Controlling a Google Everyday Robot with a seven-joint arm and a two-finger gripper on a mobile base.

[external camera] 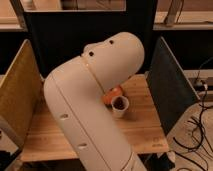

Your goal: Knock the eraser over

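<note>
My big white arm (95, 105) fills the middle of the camera view and bends at an elbow near the top right. The gripper is hidden behind the arm and does not show. The eraser is out of view, covered by the arm. An orange round object (114, 94) and a small pale cup with a dark inside (120, 106) stand on the wooden table (145, 131) just right of the arm.
A yellow panel (20, 95) stands along the table's left side and a dark panel (167, 90) along its right. A dark board closes the back. Cables (197, 135) lie on the floor to the right.
</note>
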